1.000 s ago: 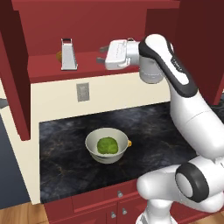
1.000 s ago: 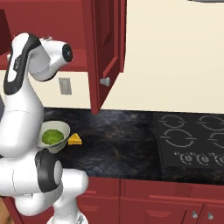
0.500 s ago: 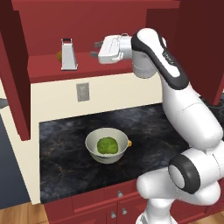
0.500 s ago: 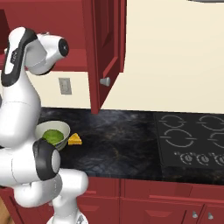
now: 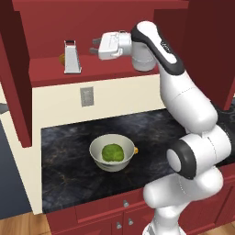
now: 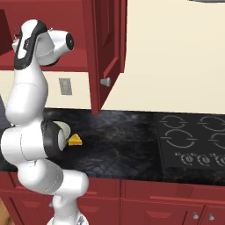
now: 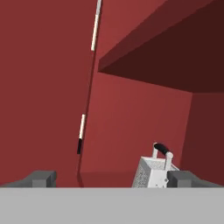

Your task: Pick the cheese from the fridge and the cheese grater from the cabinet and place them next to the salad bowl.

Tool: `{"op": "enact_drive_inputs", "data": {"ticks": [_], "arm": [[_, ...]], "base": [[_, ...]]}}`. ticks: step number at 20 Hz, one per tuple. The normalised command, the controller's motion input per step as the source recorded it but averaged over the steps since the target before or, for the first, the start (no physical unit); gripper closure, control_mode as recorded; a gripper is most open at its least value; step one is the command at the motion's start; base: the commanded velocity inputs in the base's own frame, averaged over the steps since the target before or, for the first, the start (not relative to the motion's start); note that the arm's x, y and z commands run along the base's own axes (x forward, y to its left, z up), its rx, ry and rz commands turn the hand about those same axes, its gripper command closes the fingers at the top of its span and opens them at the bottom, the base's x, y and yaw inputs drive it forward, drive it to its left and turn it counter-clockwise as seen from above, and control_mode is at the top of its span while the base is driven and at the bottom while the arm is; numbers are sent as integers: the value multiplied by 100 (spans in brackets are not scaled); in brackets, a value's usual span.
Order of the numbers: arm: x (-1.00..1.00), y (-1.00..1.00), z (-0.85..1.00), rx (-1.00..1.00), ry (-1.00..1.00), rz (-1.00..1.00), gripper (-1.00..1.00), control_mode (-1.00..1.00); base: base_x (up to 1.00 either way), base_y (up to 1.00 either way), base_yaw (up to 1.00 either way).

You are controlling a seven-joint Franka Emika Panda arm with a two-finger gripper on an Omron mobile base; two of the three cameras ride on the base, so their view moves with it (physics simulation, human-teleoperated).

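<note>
While the gripper (image 5: 95, 46) hovers inside the open cabinet (image 5: 50, 73) with its fingers spread and nothing between them, the cheese grater (image 5: 72, 57) stands upright on the red shelf, to the left of the fingertips and apart from them. Judged from its look, the grater is a stiff, light metal box with tapering sides; a grasp across the narrow upper body or on the top handle should hold better than one on the wide base, and a sideways nudge could tip it over. In the hand view the grater (image 7: 156, 171) sits low and to the right, its base cut off by the bottom edge, so the alignment of the jaws with it cannot be confirmed. A brown round object (image 5: 61, 58) lies just behind the grater on its far left, mostly hidden. The cheese (image 6: 76, 140) rests on the dark counter (image 6: 123, 145) beside the salad bowl (image 5: 113, 153); in the left base view only a sliver of it shows past the bowl's right rim. The arm hides most of the bowl in the right base view.
</note>
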Motion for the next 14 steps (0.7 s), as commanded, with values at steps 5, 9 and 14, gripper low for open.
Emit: {"op": "enact_drive_inputs", "data": {"ticks": [5,9,14], "arm": [[23,25,1,0,0,0,-100,-100],[45,0,-3,0,7,0,-100,-100],[42,0,-6,0,10,0,-100,-100]], "base": [[0,0,0],[0,0,0],[0,0,0]]}}
